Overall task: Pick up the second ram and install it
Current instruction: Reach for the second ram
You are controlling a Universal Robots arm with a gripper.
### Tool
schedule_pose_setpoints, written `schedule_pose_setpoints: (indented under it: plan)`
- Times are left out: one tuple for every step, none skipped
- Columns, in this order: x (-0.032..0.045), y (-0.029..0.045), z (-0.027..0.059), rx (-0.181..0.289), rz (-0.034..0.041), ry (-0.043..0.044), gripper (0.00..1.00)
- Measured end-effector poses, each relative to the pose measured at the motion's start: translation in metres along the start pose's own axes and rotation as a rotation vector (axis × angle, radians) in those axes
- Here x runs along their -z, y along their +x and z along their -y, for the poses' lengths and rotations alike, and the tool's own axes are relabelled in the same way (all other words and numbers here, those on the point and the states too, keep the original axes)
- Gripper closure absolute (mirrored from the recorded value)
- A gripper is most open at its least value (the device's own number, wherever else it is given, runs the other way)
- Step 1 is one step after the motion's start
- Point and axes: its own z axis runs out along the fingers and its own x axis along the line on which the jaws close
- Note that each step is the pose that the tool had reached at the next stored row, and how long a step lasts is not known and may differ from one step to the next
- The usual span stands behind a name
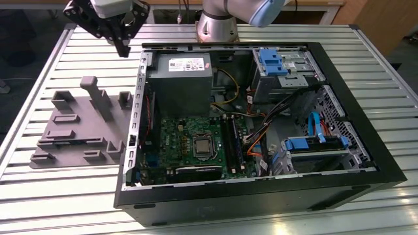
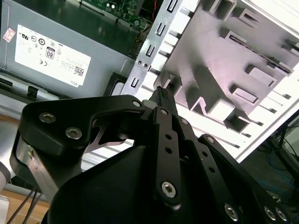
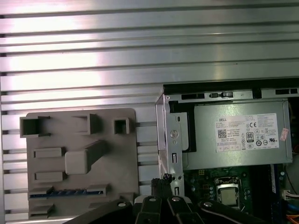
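Ram 2 [image 3: 67, 192], a thin blue strip, sits in grey tray [image 3: 124, 158].

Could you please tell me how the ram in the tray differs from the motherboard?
The ram is a narrow blue stick; the motherboard is broad and green. The ram sits in the grey tray; the motherboard lies inside the case. Both are circuit boards.

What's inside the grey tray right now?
One blue ram stick sits in a slot of the grey tray; its lower edge is hidden by the slot walls.
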Motion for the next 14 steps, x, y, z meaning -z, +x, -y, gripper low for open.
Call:
schedule_pose_setpoints:
  plan:
    - [0.0, 0.0012, 0.0001, 0.0, 0.0, 0.0, 0.89]
    - [0.0001, 0.0026, 0.0002, 0.0, -0.0001, 0.0001, 0.89]
    - [0.0, 0.0041, 0.0003, 0.0, 0.0, 0.0, 0.89]
    - [0.0001, 0.0056, 0.0004, 0.0, 0.0, 0.0, 0.89]
    - [0.0001, 0.0072, 0.0005, 0.0, 0.0, 0.0, 0.89]
    - [0.0001, 0.0089, 0.0007, 0.0, 0.0, 0.0, 0.89]
    - [0.0001, 0.0109, 0.0008, 0.0, 0.0, 0.0, 0.89]
    - [0.0002, 0.0131, 0.001, 0.0, 0.0, 0.0, 0.89]
    - [0.0002, 0.0155, 0.0012, 0.0, 0.0, 0.0, 0.89]
    - [0.0003, 0.0182, 0.0014, 0.0, 0.0, 0.0, 0.89]
    - [0.0004, 0.0207, 0.0016, 0.0, 0.0, 0.0001, 0.89]
    - [0.0004, 0.0231, 0.0017, 0.0, 0.0, 0.0, 0.89]
    - [0.0005, 0.0256, 0.0019, 0.0, 0.0, 0.0, 0.89]
    - [0.0005, 0.028, 0.0021, 0.0, 0.0, 0.0, 0.89]
